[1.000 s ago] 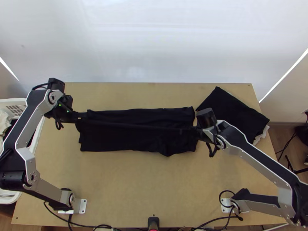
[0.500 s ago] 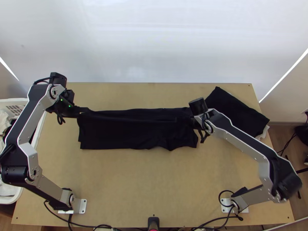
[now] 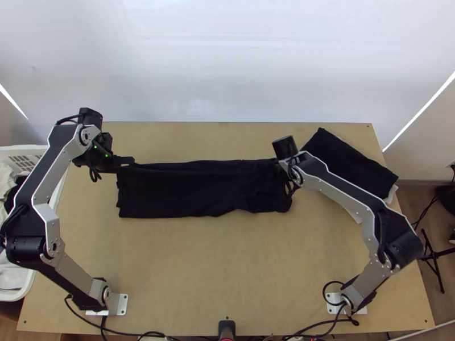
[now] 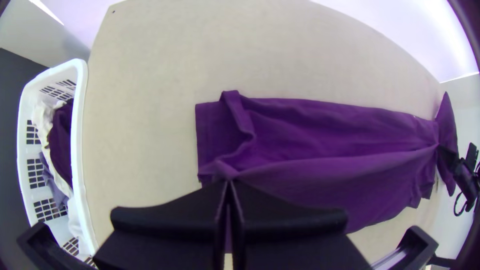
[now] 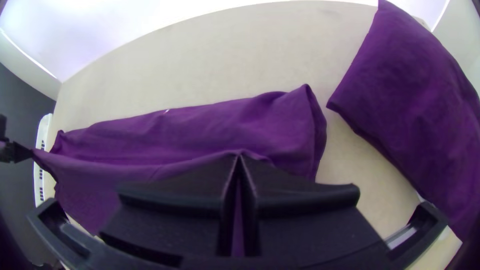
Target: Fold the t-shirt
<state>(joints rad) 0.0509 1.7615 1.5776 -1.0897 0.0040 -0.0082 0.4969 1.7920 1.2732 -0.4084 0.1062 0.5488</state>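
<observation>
Because our left tool (image 4: 228,183) and right tool (image 5: 239,157) both pinch the t-shirt (image 3: 199,187), we judge its long axis runs between them.

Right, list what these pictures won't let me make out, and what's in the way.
- T-shirt, pinched cloth: wrist views, between the fingers of the left gripper and right gripper.
- Laundry basket, outer part: top view, cut off by left edge.
- White cloth, remainder: top view, under black cloth.
- Black cloth, near edge: top view, behind right arm.
</observation>
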